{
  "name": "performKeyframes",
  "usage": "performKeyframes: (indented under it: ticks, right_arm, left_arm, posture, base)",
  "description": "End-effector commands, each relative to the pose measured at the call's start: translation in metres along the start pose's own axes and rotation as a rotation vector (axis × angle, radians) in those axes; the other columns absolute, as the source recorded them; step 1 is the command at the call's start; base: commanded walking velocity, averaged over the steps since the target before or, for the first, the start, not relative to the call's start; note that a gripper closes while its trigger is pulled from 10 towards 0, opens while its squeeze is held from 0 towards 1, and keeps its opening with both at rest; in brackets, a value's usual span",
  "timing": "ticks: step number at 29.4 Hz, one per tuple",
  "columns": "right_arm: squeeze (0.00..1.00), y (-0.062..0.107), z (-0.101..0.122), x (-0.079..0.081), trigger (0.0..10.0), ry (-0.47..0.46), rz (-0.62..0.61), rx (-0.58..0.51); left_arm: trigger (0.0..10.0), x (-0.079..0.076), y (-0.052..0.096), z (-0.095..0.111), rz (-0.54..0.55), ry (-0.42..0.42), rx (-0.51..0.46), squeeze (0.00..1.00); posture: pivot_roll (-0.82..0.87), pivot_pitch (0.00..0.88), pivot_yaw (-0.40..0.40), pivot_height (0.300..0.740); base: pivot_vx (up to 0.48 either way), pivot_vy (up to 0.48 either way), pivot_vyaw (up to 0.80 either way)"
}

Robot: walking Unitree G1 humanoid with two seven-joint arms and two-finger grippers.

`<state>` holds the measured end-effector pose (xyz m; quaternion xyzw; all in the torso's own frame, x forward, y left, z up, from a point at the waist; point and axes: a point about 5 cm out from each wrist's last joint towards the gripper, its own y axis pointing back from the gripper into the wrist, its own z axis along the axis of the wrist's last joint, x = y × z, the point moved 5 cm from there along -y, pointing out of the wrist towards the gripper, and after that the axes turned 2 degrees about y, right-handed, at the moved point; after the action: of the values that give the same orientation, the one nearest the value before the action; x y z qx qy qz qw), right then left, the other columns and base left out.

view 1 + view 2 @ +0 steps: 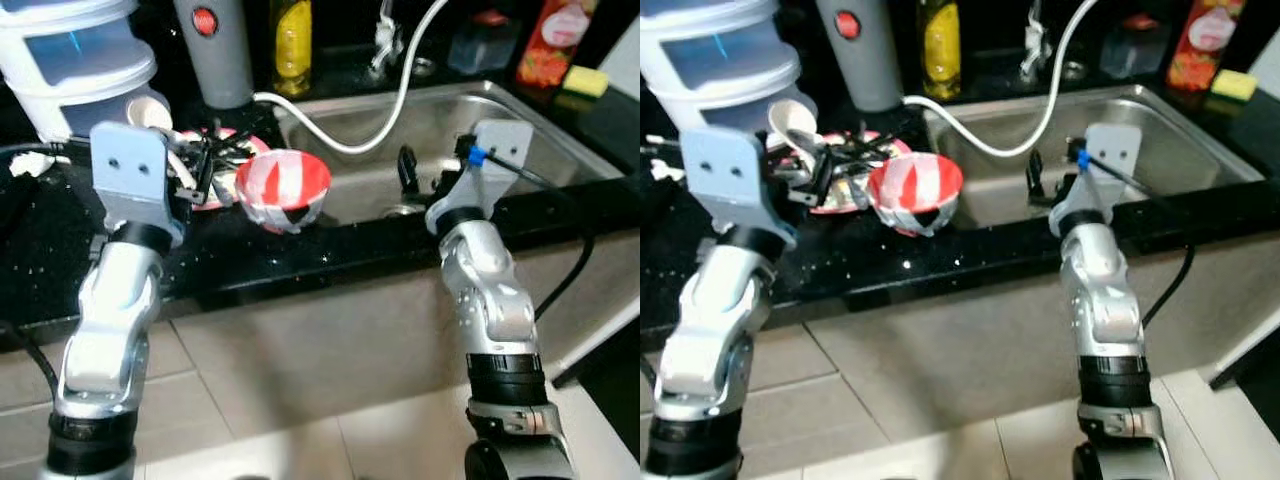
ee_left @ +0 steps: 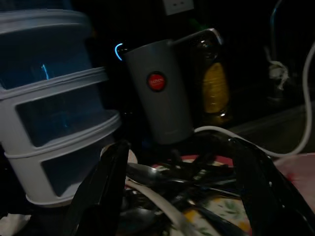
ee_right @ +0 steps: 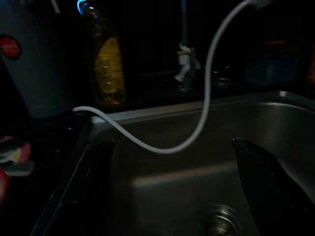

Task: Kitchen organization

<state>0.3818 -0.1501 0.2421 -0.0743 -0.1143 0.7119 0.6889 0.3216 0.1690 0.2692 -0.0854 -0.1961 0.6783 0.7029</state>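
Note:
A red and white striped bowl (image 1: 283, 188) lies tilted on the black counter (image 1: 300, 255), next to the sink's left edge. Behind it a red-rimmed plate (image 1: 222, 190) holds a heap of dark utensils (image 2: 172, 179) and a white spoon (image 1: 792, 122). My left gripper (image 1: 203, 172) is open and hovers right at that plate, its fingers (image 2: 101, 189) spread on either side of the utensils. My right gripper (image 1: 409, 172) is open over the steel sink (image 1: 520, 125), above the drain (image 3: 219, 221), holding nothing.
A white hose (image 1: 385, 125) loops from the back into the sink. Along the back stand stacked white and blue containers (image 1: 70, 60), a grey appliance with a red button (image 1: 212, 50), a yellow bottle (image 1: 292, 45), a red packet (image 1: 555, 40) and a yellow sponge (image 1: 585, 80).

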Motion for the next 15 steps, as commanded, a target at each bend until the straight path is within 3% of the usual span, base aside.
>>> performKeyframes:
  ticks: [1, 5, 15]
  right_arm:
    - [0.0, -0.0002, -0.0015, 0.0035, 10.0, -0.005, 0.009, 0.005]
    - [0.0, 0.0003, -0.0022, 0.0037, 10.0, -0.005, 0.01, 0.008]
    - [0.0, 0.0012, -0.0045, 0.0033, 10.0, -0.004, 0.011, 0.014]
  left_arm:
    - [10.0, 0.0031, 0.0016, -0.0056, 0.013, -0.005, 0.019, 0.0]
    - [10.0, 0.0031, 0.0019, -0.0062, 0.013, -0.006, 0.021, 0.0]
    - [10.0, 0.0016, 0.003, -0.0088, 0.016, 0.014, 0.037, 0.0]
  posture:
    - [0.09, 0.0, 0.025, 0.74]
    - [0.09, 0.0, 0.026, 0.74]
    - [0.09, 0.0, 0.025, 0.74]
  base:
    - [0.472, 0.0, 0.0]
    - [0.467, 0.0, 0.0]
    - [0.0, 0.0, 0.0]
